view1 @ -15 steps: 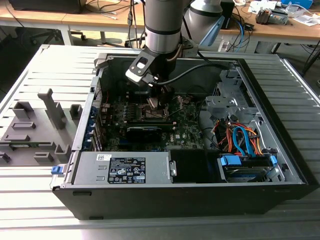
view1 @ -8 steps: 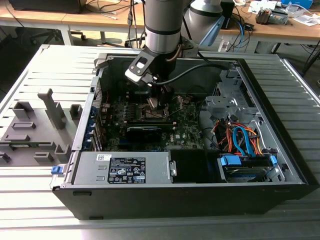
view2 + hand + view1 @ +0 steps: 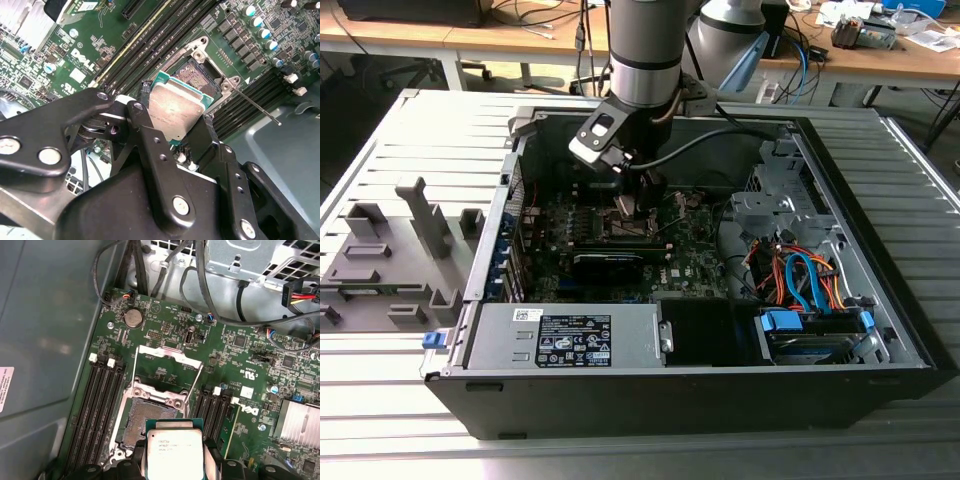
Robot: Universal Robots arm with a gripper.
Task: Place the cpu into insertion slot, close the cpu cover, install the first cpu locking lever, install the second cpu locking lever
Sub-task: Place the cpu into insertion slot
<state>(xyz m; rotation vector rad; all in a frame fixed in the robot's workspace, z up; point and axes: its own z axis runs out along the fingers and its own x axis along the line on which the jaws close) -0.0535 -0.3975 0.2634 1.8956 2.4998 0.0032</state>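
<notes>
The gripper (image 3: 175,117) is clamped on the cpu (image 3: 179,104); just beneath it lies the bare insertion slot (image 3: 149,412), with the cpu cover (image 3: 167,353) flipped open beyond.

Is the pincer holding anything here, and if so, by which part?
The pincer holds the cpu by two opposite side edges, above the open insertion slot.

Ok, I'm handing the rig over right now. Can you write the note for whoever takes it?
Gripper: shut on the chip, gripping two opposite edges.
Chip: held over the socket, not seated.
Cover: flipped open, away from the socket.
Levers: both unlatched and raised.
Done: chip picked up and brought to the socket.
Left: seat the chip, close the cover, lock both levers.
</notes>
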